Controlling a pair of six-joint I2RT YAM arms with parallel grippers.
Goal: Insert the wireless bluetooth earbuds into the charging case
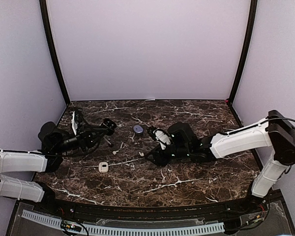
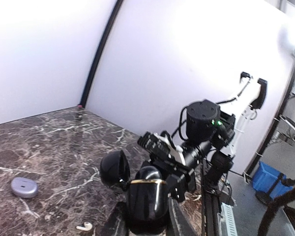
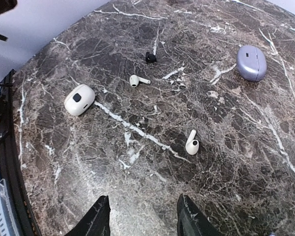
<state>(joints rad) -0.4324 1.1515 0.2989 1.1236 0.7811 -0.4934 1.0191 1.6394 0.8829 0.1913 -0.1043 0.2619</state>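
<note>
My left gripper (image 1: 107, 127) is shut on an open black charging case (image 2: 147, 199), lid (image 2: 114, 169) flipped back, held above the table (image 1: 187, 182). My right gripper (image 3: 145, 223) is open and empty, low over the marble (image 3: 236, 162). A white earbud (image 3: 191, 143) lies just ahead of its right finger (image 3: 191, 219); it also shows in the top view (image 1: 141, 154). A second white earbud (image 3: 137, 80) and a small black earbud (image 3: 150, 57) lie farther on. The second white earbud (image 1: 115, 152) lies between the arms.
A closed white case (image 3: 79, 100) lies near the front left, also in the top view (image 1: 103, 167). A closed lilac case (image 3: 250, 63) sits mid-table, also in the top view (image 1: 138, 129). The right arm (image 2: 191, 147) is well to the right of the black case.
</note>
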